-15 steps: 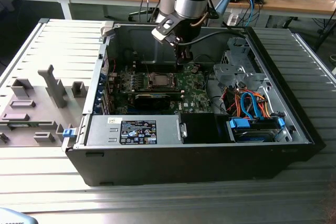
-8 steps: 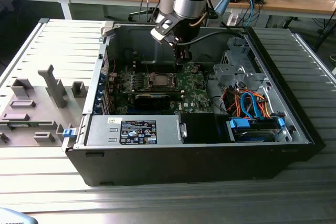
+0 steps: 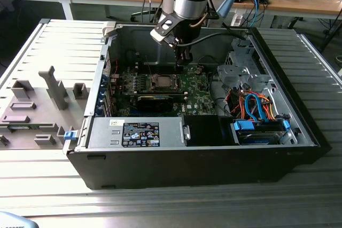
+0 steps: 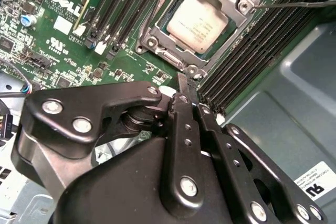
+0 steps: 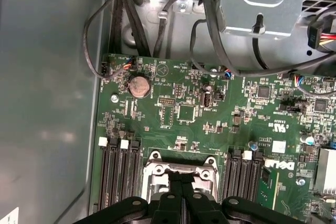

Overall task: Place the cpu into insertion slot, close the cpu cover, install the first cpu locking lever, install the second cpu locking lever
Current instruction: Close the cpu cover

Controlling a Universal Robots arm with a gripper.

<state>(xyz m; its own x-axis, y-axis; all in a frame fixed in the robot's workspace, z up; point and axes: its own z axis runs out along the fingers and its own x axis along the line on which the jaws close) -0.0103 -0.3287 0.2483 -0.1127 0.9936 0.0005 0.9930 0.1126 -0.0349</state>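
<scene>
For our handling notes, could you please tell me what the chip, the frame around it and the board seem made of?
The chip looks like dull matte grey metal on top, faintly printed. The frame around it seems bare shiny sheet metal, probably steel, catching highlights. The board looks like green-coated laminate, likely fibreglass, with solder points.

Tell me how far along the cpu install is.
Done: the cpu sits in the insertion slot, with the cpu cover lying down around it. In hand: the gripper, shut and empty, points at the cover's edge. Left: one thin locking lever stands clear of the socket, seemingly unlatched.
</scene>
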